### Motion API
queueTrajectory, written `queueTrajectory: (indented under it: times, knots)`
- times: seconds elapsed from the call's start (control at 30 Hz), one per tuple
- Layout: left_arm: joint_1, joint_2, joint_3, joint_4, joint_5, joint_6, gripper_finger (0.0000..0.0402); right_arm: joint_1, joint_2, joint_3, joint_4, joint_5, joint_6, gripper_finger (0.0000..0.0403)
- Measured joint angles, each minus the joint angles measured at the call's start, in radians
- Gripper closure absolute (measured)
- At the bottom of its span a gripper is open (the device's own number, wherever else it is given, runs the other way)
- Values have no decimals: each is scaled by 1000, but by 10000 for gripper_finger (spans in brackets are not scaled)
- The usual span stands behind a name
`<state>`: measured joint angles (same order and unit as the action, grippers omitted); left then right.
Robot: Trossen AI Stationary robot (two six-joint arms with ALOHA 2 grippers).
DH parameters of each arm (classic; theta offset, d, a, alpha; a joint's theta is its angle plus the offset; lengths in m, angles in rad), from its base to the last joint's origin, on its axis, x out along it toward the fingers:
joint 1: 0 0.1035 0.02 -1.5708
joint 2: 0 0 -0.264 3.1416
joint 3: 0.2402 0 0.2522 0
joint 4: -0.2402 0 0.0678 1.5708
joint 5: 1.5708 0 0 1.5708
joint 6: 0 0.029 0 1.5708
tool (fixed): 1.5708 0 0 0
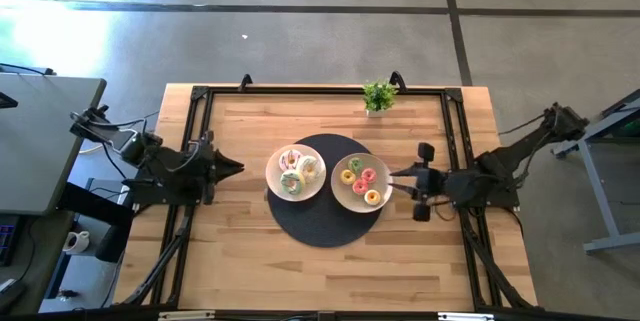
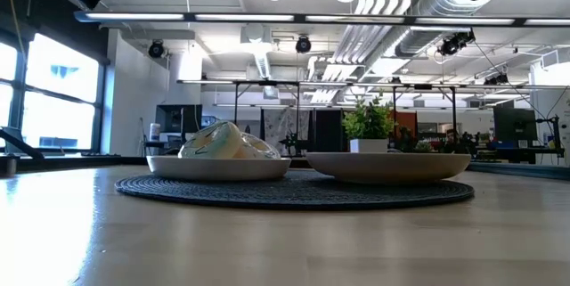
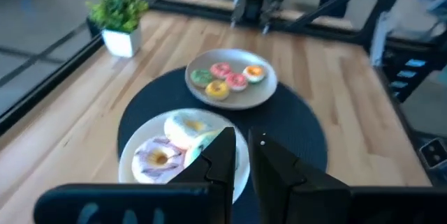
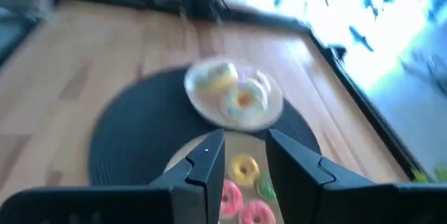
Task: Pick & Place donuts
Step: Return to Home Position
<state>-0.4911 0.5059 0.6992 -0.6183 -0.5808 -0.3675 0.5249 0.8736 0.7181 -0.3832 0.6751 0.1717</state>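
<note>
Three larger iced donuts [image 1: 296,171] lie piled on the left white plate [image 1: 272,183]. Several small donuts [image 1: 360,179], pink, green, yellow and orange, lie on the right plate [image 1: 338,193]. Both plates rest on a dark round mat [image 1: 318,223]. My left gripper [image 1: 238,168] is shut and stands off the left plate's left side, pointing at it; its wrist view shows the big donuts [image 3: 183,128] just past its fingers. My right gripper [image 1: 395,175] is open at the right plate's right rim, with the small donuts [image 4: 243,169] seen between its fingers; it holds nothing.
A small potted plant [image 1: 378,96] stands at the table's far edge, behind the right plate. A black frame [image 1: 300,89] runs along the far, left and right sides of the table. Bare wood lies on the near side of the mat.
</note>
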Motion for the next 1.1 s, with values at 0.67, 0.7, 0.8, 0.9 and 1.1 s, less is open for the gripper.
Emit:
queueTrajectory:
  times: [0.67, 0.7, 0.8, 0.9, 1.1]
  knots:
    - [0, -466, -146, 82, -38, 210, 360, -205, -570, -440, 458, -249, -364, 306]
    - [0, -480, -162, 112, -41, 223, 360, -212, -588, -440, 446, -262, -371, 306]
    - [0, -501, -247, 259, -34, 293, 360, -238, -623, -440, 429, -263, -391, 306]
    - [0, -499, -340, 376, 29, 372, 360, -269, -634, -440, 431, -277, -409, 307]
    - [0, -499, -486, 531, 69, 385, 360, -335, -634, -440, 401, -380, -460, 306]
